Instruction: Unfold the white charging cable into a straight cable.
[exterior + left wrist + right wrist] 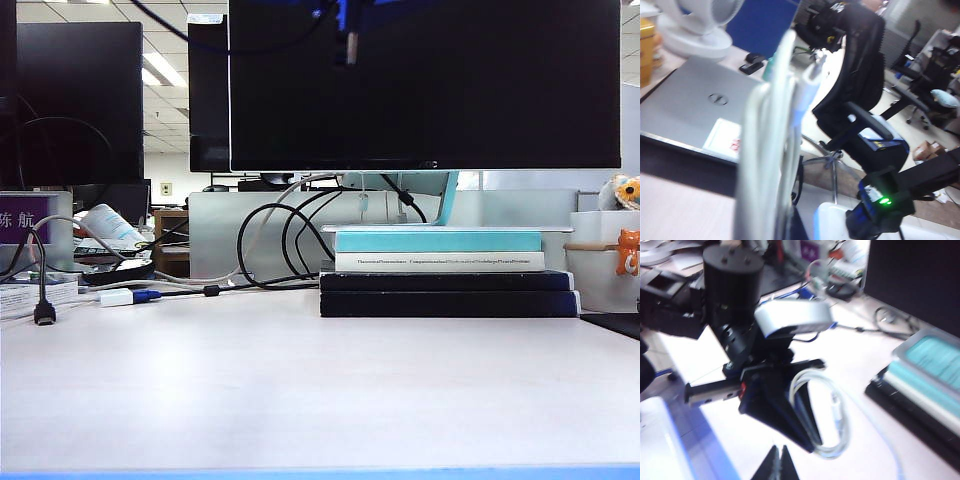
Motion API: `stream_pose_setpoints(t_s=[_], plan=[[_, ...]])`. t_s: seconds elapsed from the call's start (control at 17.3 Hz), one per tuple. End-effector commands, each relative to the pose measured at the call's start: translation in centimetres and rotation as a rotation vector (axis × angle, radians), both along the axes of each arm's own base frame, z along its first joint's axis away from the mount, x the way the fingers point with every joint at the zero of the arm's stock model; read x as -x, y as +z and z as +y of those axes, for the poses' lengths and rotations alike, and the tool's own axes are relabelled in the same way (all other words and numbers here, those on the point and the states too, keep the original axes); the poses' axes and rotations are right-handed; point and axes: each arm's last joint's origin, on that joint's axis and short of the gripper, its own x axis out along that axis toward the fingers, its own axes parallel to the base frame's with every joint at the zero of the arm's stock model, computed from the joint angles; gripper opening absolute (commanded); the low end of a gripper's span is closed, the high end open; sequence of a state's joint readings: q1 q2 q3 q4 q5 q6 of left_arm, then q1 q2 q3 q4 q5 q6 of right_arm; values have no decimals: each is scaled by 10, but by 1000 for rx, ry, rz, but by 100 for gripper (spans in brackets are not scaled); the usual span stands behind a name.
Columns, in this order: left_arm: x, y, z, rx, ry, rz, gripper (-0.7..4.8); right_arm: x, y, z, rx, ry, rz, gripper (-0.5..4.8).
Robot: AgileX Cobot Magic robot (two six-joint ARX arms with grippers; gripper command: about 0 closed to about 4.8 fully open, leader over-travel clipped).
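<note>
I had the left gripper (807,437) clenched on the white charging cable (827,412), its black fingers pinching the folded loops up in the air above the near side of the tabletop (300,390); in the left wrist view the coiled strands (775,150) stood right before the lens, a slim plug (815,75) at their top. The right gripper (778,465) sat just beside that bundle with its jaws pressed together on nothing I could see. To do this step well, I judged the right claw had to open, take a free plug end rather than the middle of a loop, and draw away sideways while the left kept its pinch, slowly so the glossy cord would not slip or snag. The right arm just showed at the top edge of the exterior view. The pale tabletop lay bare across its near half; at the far edge stood a stack of books (445,275) under a monitor (425,85), black cables (280,245), and a white adapter (118,297) towards the far left corner. An office ran beyond.
</note>
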State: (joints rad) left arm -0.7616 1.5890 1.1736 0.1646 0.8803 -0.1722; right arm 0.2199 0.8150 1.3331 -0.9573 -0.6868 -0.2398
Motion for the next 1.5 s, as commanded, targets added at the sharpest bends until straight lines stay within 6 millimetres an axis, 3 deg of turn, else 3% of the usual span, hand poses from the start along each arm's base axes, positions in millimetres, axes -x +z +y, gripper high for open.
stream_pose_setpoints(t_s=[0.06,0.29,0.4,0.46,0.87,1.15,1.33,1.44,1.5], plan=[[8,10,-4,74,-144,-12,-5,-2,-10,1,12,1,38,-5],[10,14,-2,112,-273,-6,-5,-4,-30,1,79,12,128,9],[11,16,-2,122,-298,-15,-5,-4,-34,1,84,13,151,85],[11,16,-2,125,-299,-20,-5,-4,-34,1,81,17,149,95],[12,17,-2,152,-404,-35,-5,-1,-32,2,31,94,158,95],[2,-6,1,-59,-20,12,-5,10,-26,-3,78,-23,62,95],[8,-11,-4,-119,40,21,-6,12,-26,-4,76,-31,63,95],[21,-13,-14,-136,-14,-6,-6,12,-26,-4,69,-17,62,95],[33,-15,-16,-126,-194,16,-5,13,-28,-3,85,4,81,95]])
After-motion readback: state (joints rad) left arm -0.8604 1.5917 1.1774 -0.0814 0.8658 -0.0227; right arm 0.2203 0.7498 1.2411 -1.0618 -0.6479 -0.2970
